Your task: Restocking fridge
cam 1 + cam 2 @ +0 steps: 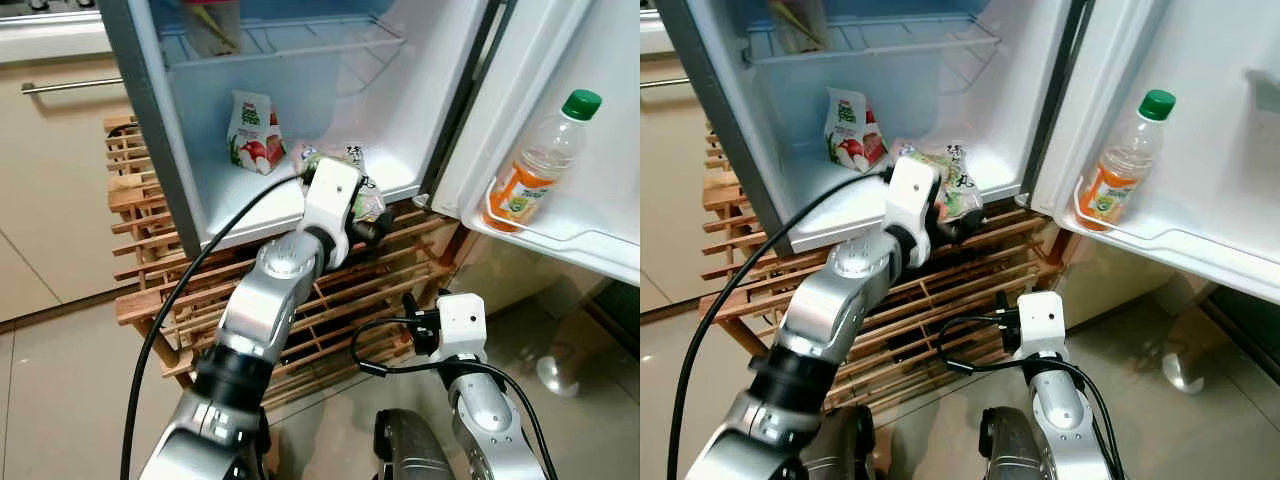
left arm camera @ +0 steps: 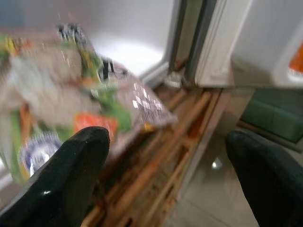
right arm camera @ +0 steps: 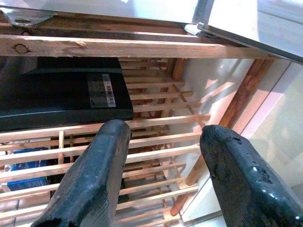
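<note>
- Left eye view: open fridge [image 1: 215,175] standing on a wooden slatted rack [image 1: 380,275]. The snack packet [image 1: 368,200] lies at the front lip of the fridge floor, partly overhanging the rack, about 4 o'clock from the red-and-green carton [image 1: 252,132], which stands upright further back on the same floor.
- The left arm reaches up to the fridge lip; the left pincer [image 1: 365,222] is at the packet, its fingers mostly hidden behind the white wrist block. Contact cannot be judged here.
- Fridge door [image 1: 590,130] is swung open at 2 o'clock; an orange juice bottle [image 1: 540,165] with a green cap stands upright in the door shelf.
- Right arm is low, at 5 o'clock in the frame; right pincer [image 1: 418,325] points toward the rack.
- Right eye view: same layout; wire shelf [image 1: 880,35] above the carton, tiled floor [image 1: 1160,330] below the door.
- Left wrist view: blurred. Both black fingers [image 2: 71,179] are spread wide with nothing between them; the packet lies just ahead of one finger, touching or not cannot be told.
- Right wrist view: fingers [image 3: 94,175] spread apart, gripping nothing, aimed at the rack slats; a black flat box [image 3: 61,92] sits inside the rack.
</note>
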You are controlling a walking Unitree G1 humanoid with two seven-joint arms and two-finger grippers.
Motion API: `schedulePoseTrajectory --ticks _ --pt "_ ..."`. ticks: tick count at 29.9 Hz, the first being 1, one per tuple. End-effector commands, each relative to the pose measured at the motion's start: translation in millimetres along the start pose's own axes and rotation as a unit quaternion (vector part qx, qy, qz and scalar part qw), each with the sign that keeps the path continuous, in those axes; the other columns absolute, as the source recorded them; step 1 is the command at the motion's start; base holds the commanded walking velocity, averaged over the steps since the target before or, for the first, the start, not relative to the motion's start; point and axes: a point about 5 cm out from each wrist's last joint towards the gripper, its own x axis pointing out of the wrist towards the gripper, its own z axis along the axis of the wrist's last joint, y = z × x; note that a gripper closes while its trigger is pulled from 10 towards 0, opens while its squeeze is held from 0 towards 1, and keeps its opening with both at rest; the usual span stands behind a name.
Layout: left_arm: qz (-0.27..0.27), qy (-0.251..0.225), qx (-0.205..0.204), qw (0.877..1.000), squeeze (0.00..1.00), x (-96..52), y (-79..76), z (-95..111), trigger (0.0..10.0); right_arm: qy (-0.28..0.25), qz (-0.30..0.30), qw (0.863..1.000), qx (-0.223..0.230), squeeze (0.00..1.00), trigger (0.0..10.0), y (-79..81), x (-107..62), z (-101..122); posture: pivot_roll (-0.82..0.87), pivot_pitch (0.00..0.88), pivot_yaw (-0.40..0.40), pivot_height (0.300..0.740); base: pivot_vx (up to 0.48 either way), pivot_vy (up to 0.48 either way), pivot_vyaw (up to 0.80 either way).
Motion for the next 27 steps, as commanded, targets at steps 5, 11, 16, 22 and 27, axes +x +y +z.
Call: schedulePoseTrajectory --ticks 5,11,16,22,27 --pt "-0.003 0.019 -0.004 1.0 0.0 -5.7 -7.0 -4.2 10.0 -0.007 -0.003 1.0 0.001 0.35 10.0 -0.6 0.5 4.5 -0.15 0.0 -0.008 0.625 0.0 0.0 0.0" --pt "0.016 0.044 -0.019 0.999 0.0 0.6 -7.0 -23.0 10.0 -0.006 -0.003 1.0 0.003 0.35 10.0 1.6 0.8 4.3 -0.14 0.0 -0.005 0.625 0.0 0.0 0.0" --pt "0.022 0.05 -0.017 0.998 0.0 8.4 -6.9 -28.4 10.0 -0.007 -0.003 1.0 0.004 0.35 10.0 2.8 2.7 4.9 -0.14 0.0 -0.002 0.625 0.0 0.0 0.0" --pt "0.038 0.045 -0.018 0.998 0.0 23.1 -3.9 -34.5 10.0 -0.009 -0.006 1.0 0.004 0.35 10.0 2.5 4.1 5.8 -0.15 0.0 -0.003 0.625 0.0 0.0 0.0" --pt "0.055 0.009 -0.031 0.998 0.0 35.1 1.8 -28.9 10.0 -0.011 -0.007 1.0 0.004 0.35 10.0 2.6 5.0 6.8 -0.15 0.0 -0.003 0.625 0.0 0.0 0.0"
